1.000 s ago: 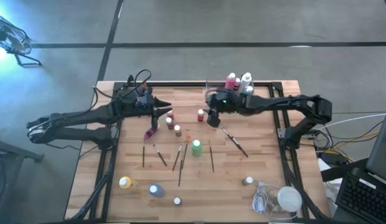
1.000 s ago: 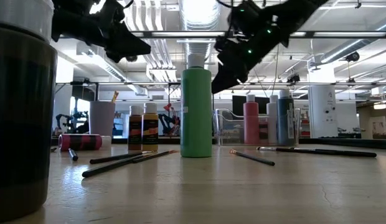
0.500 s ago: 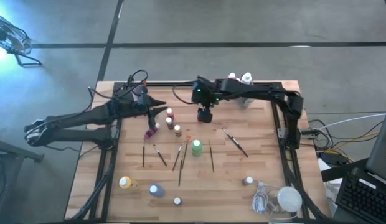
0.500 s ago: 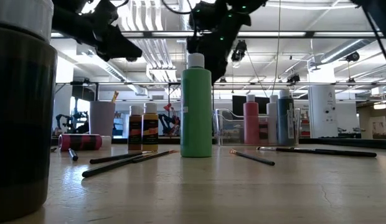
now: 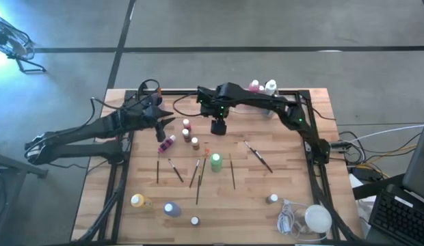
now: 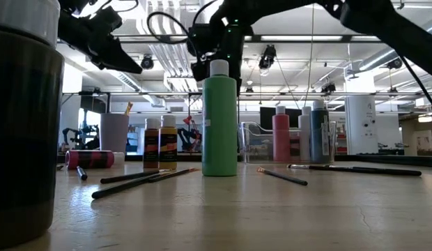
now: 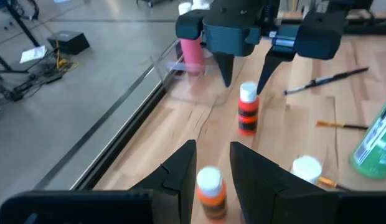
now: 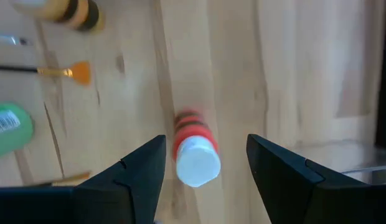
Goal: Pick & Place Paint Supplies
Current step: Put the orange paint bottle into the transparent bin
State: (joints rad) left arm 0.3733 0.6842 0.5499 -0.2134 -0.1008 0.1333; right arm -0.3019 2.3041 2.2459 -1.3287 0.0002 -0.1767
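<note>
The right gripper (image 8: 202,163) hangs straight above a small red-and-black paint bottle with a white cap (image 8: 194,148), its two dark fingers (image 8: 138,171) spread apart to either side of the cap and empty, so the bottle stands directly beneath the claw, upright on the pale wooden slat table (image 5: 287,171). From where I stand, the risk is that one finger comes down on the cap's rim instead of past it and tips the bottle, since it is narrow, tall for its base and looks light; the smooth rounded plastic could also twist out of a grip taken too high. The left gripper (image 7: 211,163) hovers over a second small orange bottle with a white cap (image 7: 210,186), which sits just in front of and between its dark fingers; those fingers stand slightly apart and hold nothing. The two arms face each other closely across the bottles, so a careless reach could knock them together. A tall green plastic bottle (image 5: 215,162) stands a little nearer the table's front than the right claw, and thin dark-handled paintbrushes (image 5: 257,156) lie flat around it, easily rolled. A clear plastic tray (image 5: 263,102) holding pink and white-capped bottles sits behind the right claw.
</note>
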